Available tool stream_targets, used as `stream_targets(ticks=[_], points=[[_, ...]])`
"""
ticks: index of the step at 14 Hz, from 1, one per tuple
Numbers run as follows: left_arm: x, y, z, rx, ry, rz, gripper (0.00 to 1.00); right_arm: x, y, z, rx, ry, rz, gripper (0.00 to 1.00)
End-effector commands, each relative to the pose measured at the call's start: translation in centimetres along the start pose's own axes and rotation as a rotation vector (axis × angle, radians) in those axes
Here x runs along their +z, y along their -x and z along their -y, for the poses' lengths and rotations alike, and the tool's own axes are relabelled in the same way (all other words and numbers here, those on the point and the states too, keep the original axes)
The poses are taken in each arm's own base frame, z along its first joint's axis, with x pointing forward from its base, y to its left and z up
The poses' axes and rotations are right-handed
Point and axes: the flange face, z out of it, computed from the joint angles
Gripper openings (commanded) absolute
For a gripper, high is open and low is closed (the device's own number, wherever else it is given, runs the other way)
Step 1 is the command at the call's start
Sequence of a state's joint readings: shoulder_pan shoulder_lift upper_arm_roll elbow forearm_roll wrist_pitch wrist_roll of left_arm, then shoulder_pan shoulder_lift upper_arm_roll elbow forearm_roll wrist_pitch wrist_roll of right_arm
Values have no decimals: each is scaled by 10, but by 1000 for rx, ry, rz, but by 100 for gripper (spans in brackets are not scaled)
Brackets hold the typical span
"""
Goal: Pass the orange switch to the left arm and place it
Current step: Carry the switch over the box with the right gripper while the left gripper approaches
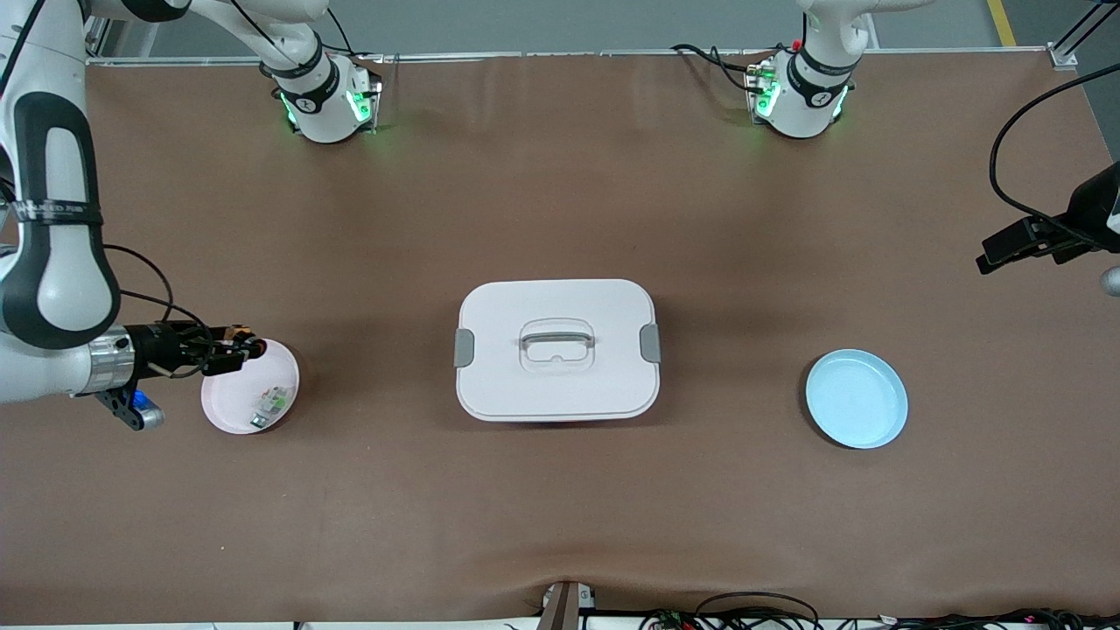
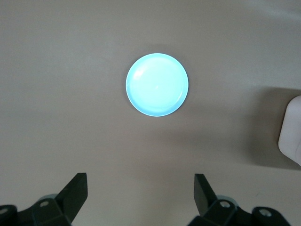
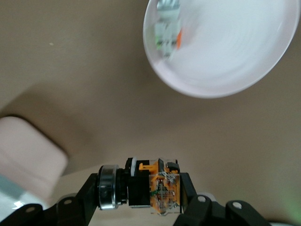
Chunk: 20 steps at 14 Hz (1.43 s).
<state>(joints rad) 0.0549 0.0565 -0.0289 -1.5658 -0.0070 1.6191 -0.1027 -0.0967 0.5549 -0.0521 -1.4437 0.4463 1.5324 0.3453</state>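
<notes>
Blue plate (image 1: 857, 399): lying lowest toward the left arm's end, glossy, round, waiting as the likely drop spot.
Pink plate (image 1: 229, 416): carrying a white-and-green component (image 1: 269, 404).
Right gripper (image 1: 238, 348): hanging over it, fingers pinching the orange switch (image 3: 157, 188).
Left gripper (image 2: 140, 193): hovering, jaws gaping, gripping nothing.
Box (image 1: 557, 350): sitting between the plates, smooth white plastic, blocking the direct path.

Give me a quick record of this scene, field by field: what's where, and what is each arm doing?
Right gripper: over the pink plate, fingers shut on the orange switch
Left gripper: waiting high over the blue plate, fingers open, holding nothing
Box: lid on, mid-table between both plates
Pink plate contents: small white-and-green component
Blue plate contents: nothing
</notes>
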Motion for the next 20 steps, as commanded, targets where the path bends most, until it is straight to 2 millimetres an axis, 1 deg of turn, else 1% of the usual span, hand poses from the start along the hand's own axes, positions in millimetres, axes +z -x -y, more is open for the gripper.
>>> stream_targets(ticks=[1,3,4,5,6,7,8,10,11,13,15,16,18,19,20], points=[[-7,-2,0,7,7,1,100,-12,24,32,175,-74,60,0],[-11,1,-5,15,15,-5,100,-12,44,65,320,-121,98,0],[-15,4,-11,26,18,-12,100,-13,56,85,379,-139,116,0],[-16,8,-22,44,19,-2,100,-15,69,105,440,-150,128,0],[-24,14,-36,66,19,4,100,-16,81,123,489,-159,139,0],[-39,20,-52,96,21,-4,100,-16,93,140,523,-166,152,0],[-44,24,-67,121,22,0,100,-18,104,154,556,-187,176,0],[-48,32,-93,172,25,-5,100,-18,121,178,620,-243,260,0],[-49,35,-102,189,27,-5,100,-18,131,192,638,-259,268,0],[-50,38,-111,197,99,8,100,-18,152,219,682,-273,253,0],[-52,40,-116,191,199,27,100,-12,175,246,720,-285,241,0],[-52,40,-118,188,249,37,100,-8,186,259,735,-294,235,0],[-53,40,-121,189,315,52,100,8,207,283,766,-307,227,0],[-52,38,-125,184,367,64,100,13,216,292,783,-309,228,0],[-52,37,-126,175,416,74,100,15,224,300,796,-320,226,0]])
